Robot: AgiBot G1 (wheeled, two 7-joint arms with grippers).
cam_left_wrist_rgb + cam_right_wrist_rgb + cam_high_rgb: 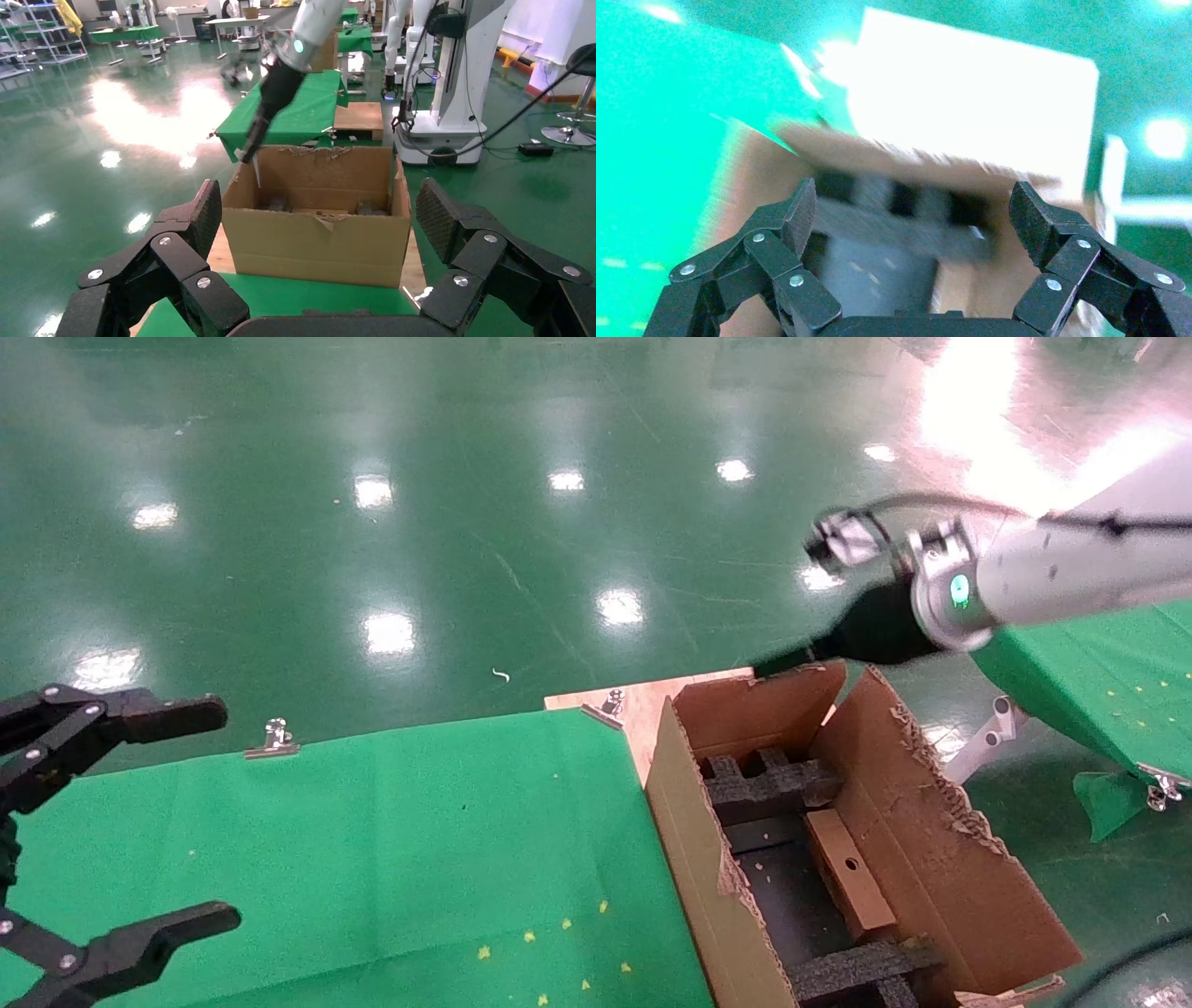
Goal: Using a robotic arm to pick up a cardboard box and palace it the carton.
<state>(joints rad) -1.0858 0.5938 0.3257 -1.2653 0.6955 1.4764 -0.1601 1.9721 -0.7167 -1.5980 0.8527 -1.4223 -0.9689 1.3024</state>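
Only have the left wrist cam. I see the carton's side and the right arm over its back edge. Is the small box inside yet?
Observer: Yes. The head view shows the small box lying inside the carton, along its right wall, between the black foam blocks.
Operator: Right gripper holding anything?
Observer: No. The right wrist view shows the right gripper open and empty, facing the carton's inside.
Operator: And the left gripper, where is it?
Observer: In the head view the left gripper is open and empty over the green cloth, left of the carton.
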